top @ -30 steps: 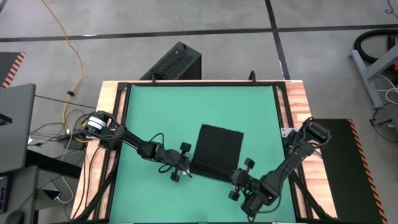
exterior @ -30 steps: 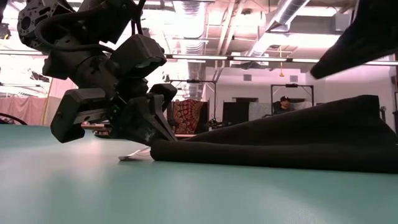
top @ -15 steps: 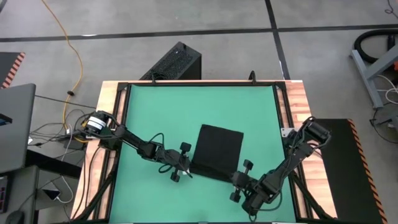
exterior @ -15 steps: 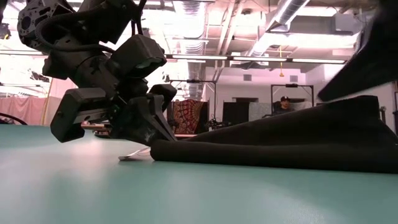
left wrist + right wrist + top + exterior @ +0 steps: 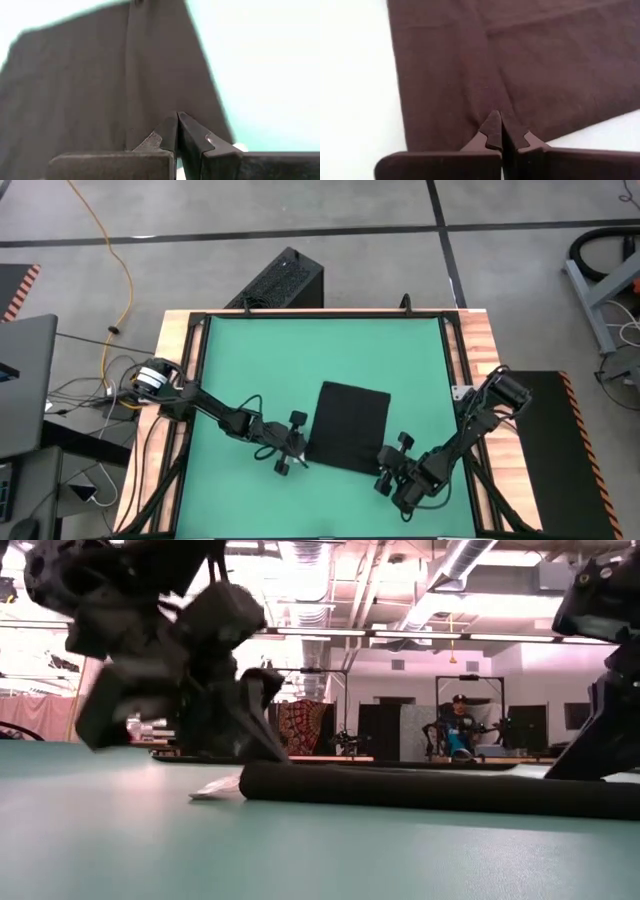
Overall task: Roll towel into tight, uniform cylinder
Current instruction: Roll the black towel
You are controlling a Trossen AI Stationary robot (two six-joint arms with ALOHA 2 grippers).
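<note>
Both grippers are pinched shut on the near edge of the towel (image 5: 347,426): the left gripper (image 5: 296,448) at its left corner, the right gripper (image 5: 392,462) at its right corner. The black cloth lies flat mid-mat, its thickened near edge running left to right between them, the rest stretching away toward the far side of the green mat (image 5: 260,360)

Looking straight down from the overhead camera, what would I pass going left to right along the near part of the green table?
Left gripper, shut, at the towel's left near corner → black towel lying flat on the green mat → right gripper, shut, at the towel's right near corner.
</note>
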